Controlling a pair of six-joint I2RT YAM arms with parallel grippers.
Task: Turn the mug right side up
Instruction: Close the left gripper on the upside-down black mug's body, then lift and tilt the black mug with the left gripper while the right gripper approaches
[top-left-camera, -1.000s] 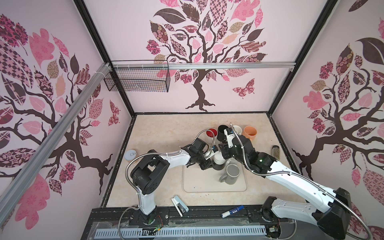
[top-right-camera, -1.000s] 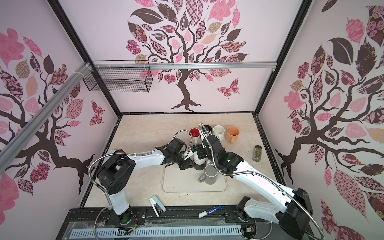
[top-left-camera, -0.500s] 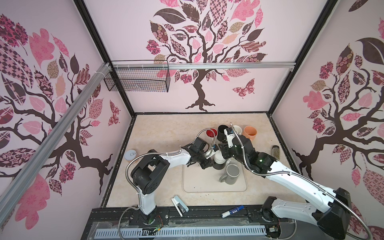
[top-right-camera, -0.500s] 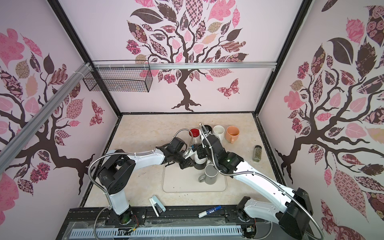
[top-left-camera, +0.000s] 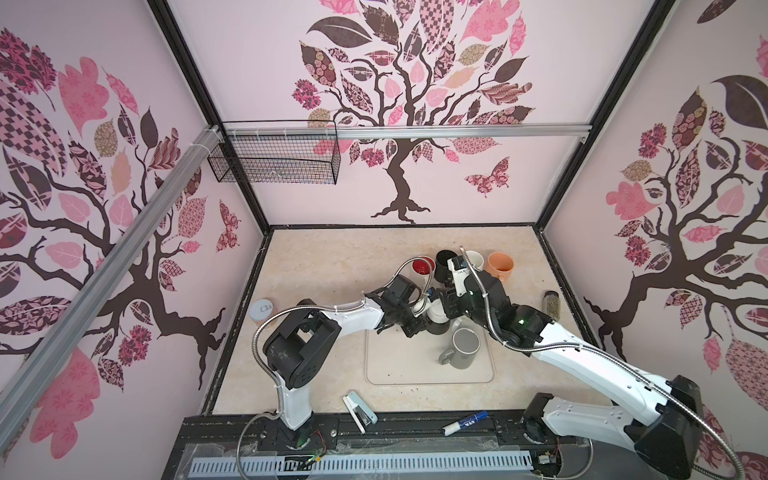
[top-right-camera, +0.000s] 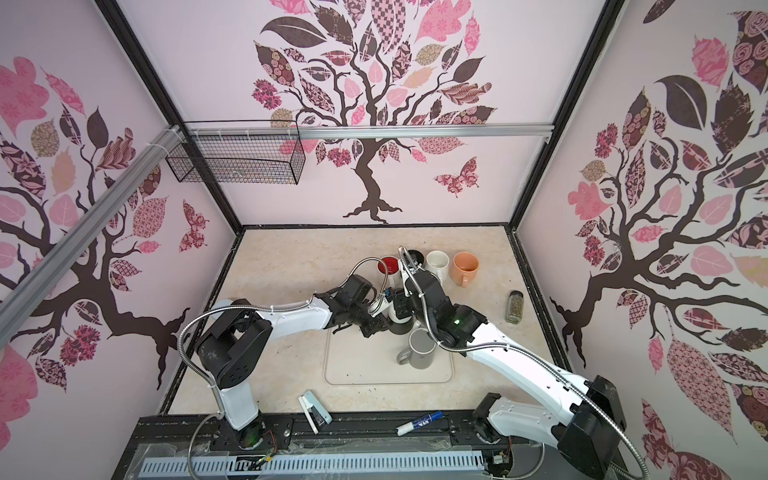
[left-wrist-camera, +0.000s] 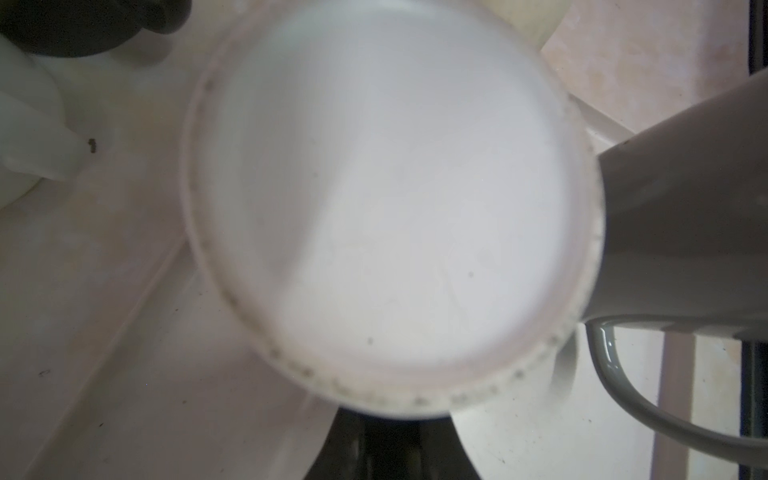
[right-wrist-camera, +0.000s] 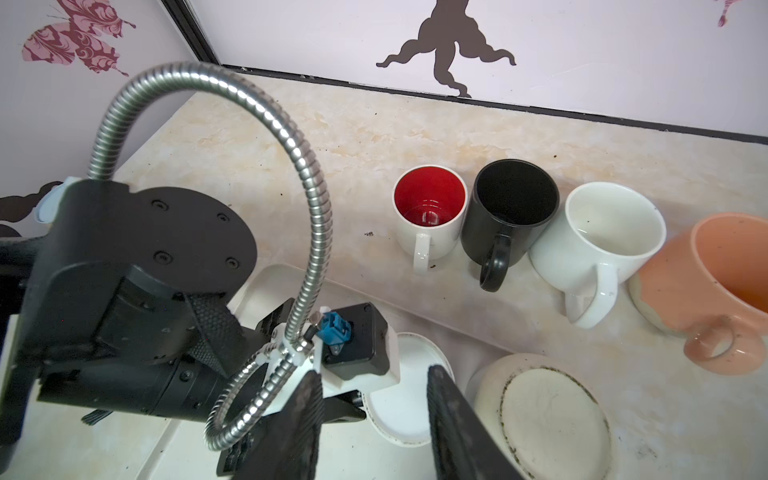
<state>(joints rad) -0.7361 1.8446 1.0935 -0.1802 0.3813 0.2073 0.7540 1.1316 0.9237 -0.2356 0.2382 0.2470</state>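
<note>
Now 4 upright back-row mugs (right-wrist-camera: 511, 208) — left gripper (top-left-camera: 415, 328) closed on 1 inverted mug (right-wrist-camera: 409, 399), right gripper (right-wrist-camera: 372, 370) open.

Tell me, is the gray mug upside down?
No, it's upright. In both top views the gray mug shows its open mouth facing up, standing on the tray.

A blurred round white mug base (left-wrist-camera: 386, 208) fills the left wrist view, hiding the fingertips of the left hand (top-left-camera: 417, 327); beside the hand, a grey glazed mug (left-wrist-camera: 681, 216) is cropped.
</note>
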